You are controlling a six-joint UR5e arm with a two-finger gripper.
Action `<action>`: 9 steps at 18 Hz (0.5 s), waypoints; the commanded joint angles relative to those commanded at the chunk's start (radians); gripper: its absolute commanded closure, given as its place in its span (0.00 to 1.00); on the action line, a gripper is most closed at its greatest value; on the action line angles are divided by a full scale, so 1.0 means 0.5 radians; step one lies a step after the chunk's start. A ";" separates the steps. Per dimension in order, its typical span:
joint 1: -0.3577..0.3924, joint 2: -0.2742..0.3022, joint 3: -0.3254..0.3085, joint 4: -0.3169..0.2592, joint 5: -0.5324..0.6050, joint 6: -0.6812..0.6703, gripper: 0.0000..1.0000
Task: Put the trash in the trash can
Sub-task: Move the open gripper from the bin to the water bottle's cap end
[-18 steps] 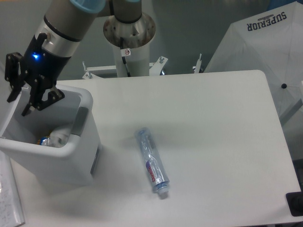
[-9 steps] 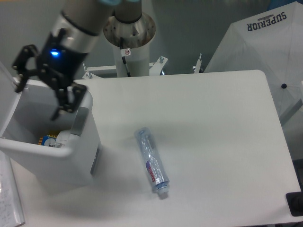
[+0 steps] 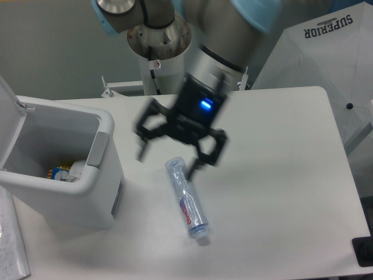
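A slim clear plastic bottle point(image 3: 187, 201) with a red-and-blue label and white cap lies on the white table point(image 3: 274, 175), cap toward the front edge. My gripper point(image 3: 168, 163) hovers over the bottle's upper end, blurred by motion, fingers spread wide and open with nothing between them. The white trash can point(image 3: 58, 169) stands at the left with its lid flipped up, and some items lie inside at its bottom point(image 3: 61, 172). No plastic bag is clearly visible.
The arm's base column point(image 3: 158, 52) rises behind the table's back edge. A white umbrella-like cover point(image 3: 326, 64) printed SUPERIOR stands at the right. A paper sheet point(image 3: 11, 245) lies at the front left corner.
The gripper has swung right from above the trash can to above the bottle's upper end, staying open. The bottle and the can have not moved.
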 joint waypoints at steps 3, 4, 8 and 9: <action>-0.006 -0.147 0.043 -0.003 0.298 0.000 0.00; -0.006 -0.205 0.058 -0.003 0.380 0.000 0.00; -0.028 -0.353 0.153 -0.028 0.608 -0.028 0.00; -0.046 -0.375 0.157 -0.028 0.642 -0.028 0.00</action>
